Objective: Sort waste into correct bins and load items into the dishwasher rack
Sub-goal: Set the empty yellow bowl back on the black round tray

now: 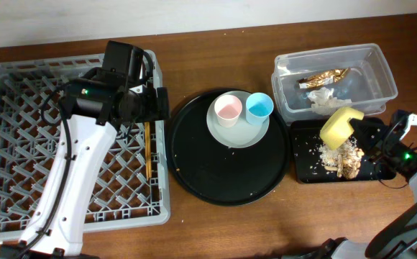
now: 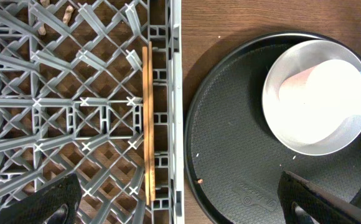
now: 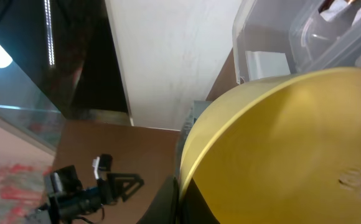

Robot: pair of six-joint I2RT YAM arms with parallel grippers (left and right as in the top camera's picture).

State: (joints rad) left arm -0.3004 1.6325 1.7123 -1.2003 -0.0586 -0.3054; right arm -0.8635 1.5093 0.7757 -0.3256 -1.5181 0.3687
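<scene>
From overhead, the left gripper [image 1: 151, 108] hangs over the rack [image 1: 21, 144] at its 3 o'clock wall. On the left wrist cam its fingers [image 2: 43, 202] are spread wide apart w/ nothing btwn them. The chopsticks [image 1: 147, 147] lie flat inside the rack, parallel to that wall and just inboard of it, running 12 to 6. Only a thin strip of wood table [image 1: 194, 223] separates the rack wall from the round tray [image 1: 216, 180] rim, so it's tight there.

The plate [image 1: 239, 133] sits in the tray's 12 o'clock half. The pink cup [image 1: 228, 109] and blue cup [image 1: 259, 106] stand side by side on it, nearly touching. The tray's 6 o'clock half is bare surface, good room.

The right gripper [image 1: 365, 133] is clamped on the yellow bowl [image 1: 340, 126], which is held tilted, mouth toward 5 o'clock. The bowl sits over the black rectangular tray [image 1: 305, 169], near its 12 o'clock edge. Food scraps [image 1: 341, 158] are piled on that tray right under the bowl, w/ crumbs scattered toward 9. The right wrist cam is filled by bowl only at lower right.

The clear tub [image 1: 381, 65] sits just at 12 of the black tray, edges close. I can't tell if they touch. The foil wrapper [image 1: 325, 76] and napkin [image 1: 322, 97] are inside it.
</scene>
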